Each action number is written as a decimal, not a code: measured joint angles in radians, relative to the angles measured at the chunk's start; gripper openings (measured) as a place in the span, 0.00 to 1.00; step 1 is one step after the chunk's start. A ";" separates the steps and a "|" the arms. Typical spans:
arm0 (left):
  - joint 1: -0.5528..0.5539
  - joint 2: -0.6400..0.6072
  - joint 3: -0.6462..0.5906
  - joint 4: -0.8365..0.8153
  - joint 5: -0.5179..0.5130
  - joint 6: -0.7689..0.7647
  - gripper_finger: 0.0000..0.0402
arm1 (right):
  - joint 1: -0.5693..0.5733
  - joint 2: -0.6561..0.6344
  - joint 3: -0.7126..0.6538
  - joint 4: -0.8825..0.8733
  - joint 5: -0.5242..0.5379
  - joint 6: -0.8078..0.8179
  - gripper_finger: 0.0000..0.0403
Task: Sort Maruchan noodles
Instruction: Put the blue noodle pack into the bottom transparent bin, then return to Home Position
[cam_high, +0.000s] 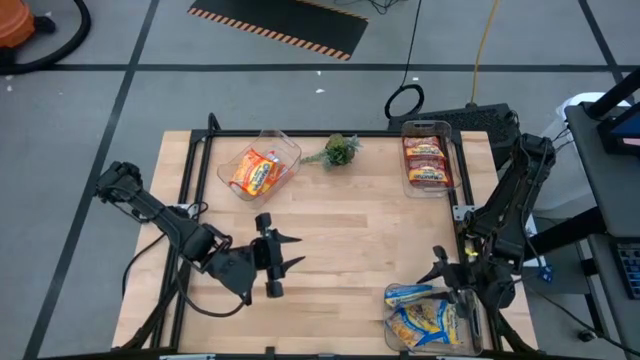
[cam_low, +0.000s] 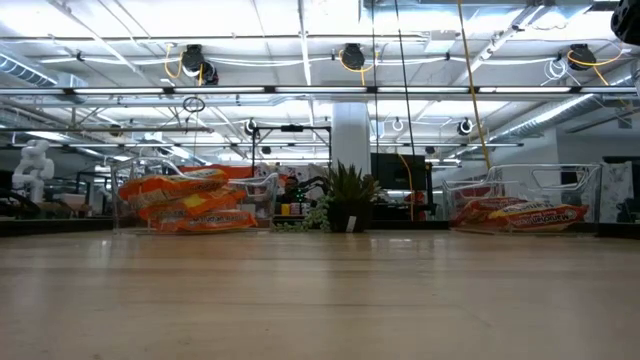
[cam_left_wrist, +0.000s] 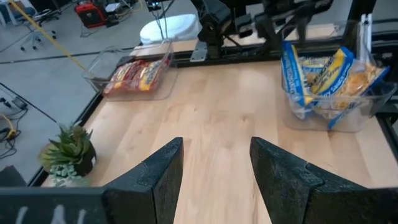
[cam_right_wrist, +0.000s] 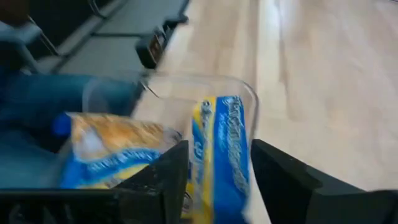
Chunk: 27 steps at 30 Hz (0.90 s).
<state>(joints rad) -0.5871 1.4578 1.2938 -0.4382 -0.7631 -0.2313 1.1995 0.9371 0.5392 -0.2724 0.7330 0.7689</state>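
At the near edge of the light wooden table (cam_high: 350, 240), right corner, sits a clear plastic bin (cam_high: 395, 335) holding the yellow-and-blue crinkly ramen packets (cam_high: 425, 322). One packet, blue-edged (cam_high: 412, 294), lies at the bin's far rim, partly over it. The right gripper (cam_high: 447, 276) hangs just over that rim; its two dark fingers stand apart and grip nothing. Right wrist view: the blue-edged packet (cam_right_wrist: 222, 158) stands on edge between the spread fingers (cam_right_wrist: 163, 180), touching neither that can be seen; a second yellow-and-blue packet (cam_right_wrist: 112, 152) lies deeper in the same bin (cam_right_wrist: 211, 84).

Left of centre, near the front, the left gripper (cam_high: 283, 252) hovers above bare wood, fingers apart, empty. Left wrist view confirms: both fingers (cam_left_wrist: 160, 177) separated with only table surface (cam_left_wrist: 211, 106) between them.

Along the far edge, three items stand in a row. Far left: a clear bin (cam_high: 290, 150) tilted at an angle, containing orange crinkly packets (cam_high: 255, 172). Just beside it, toward the centre: a small green plant sprig (cam_high: 341, 150), apart from the bin. Far right: a clear rectangular bin (cam_high: 453, 165) containing red-brown packets (cam_high: 425, 160), stacked flat.

Low view: orange packets (cam_low: 185, 200) left, plant (cam_low: 345, 198) centre, red-brown packets (cam_low: 520, 212) right; neither gripper appears.
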 joint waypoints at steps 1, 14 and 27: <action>0.002 0.000 0.000 -0.008 0.000 -0.003 0.48 | 0.000 0.000 0.000 0.026 0.000 -0.002 0.43; 0.007 -0.045 -0.001 0.075 0.019 0.131 0.48 | 0.000 -0.052 0.000 0.451 0.148 -0.393 0.45; 0.074 -0.294 -0.309 0.423 0.250 0.354 0.22 | -0.017 -0.232 0.000 0.530 0.363 -0.939 0.15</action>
<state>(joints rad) -0.5127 1.1640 0.9845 -0.0151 -0.5135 0.1224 1.1828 0.7055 0.5392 0.2576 1.0965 -0.1697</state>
